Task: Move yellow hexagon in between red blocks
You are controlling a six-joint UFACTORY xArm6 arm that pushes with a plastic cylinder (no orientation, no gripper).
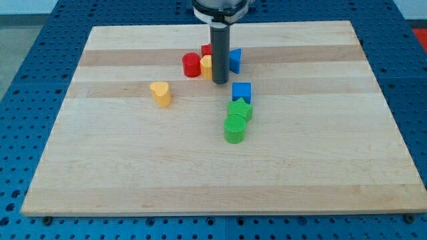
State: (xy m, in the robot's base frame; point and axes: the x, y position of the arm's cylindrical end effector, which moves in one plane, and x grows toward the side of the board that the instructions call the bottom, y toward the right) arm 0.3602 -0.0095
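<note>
The yellow hexagon (207, 66) sits near the top middle of the board, touching a red cylinder (191, 65) on its left. A second red block (207, 50) shows just above it, mostly hidden by the rod. My tip (220, 82) rests on the board right next to the hexagon's lower right side. A blue block (235, 60) sits just right of the rod.
A yellow heart-shaped block (160, 93) lies to the left. Below the tip stand a blue cube (241, 91), a green star (240, 109) and a green cylinder (235, 129) in a column. The wooden board (100, 167) ends on blue perforated table.
</note>
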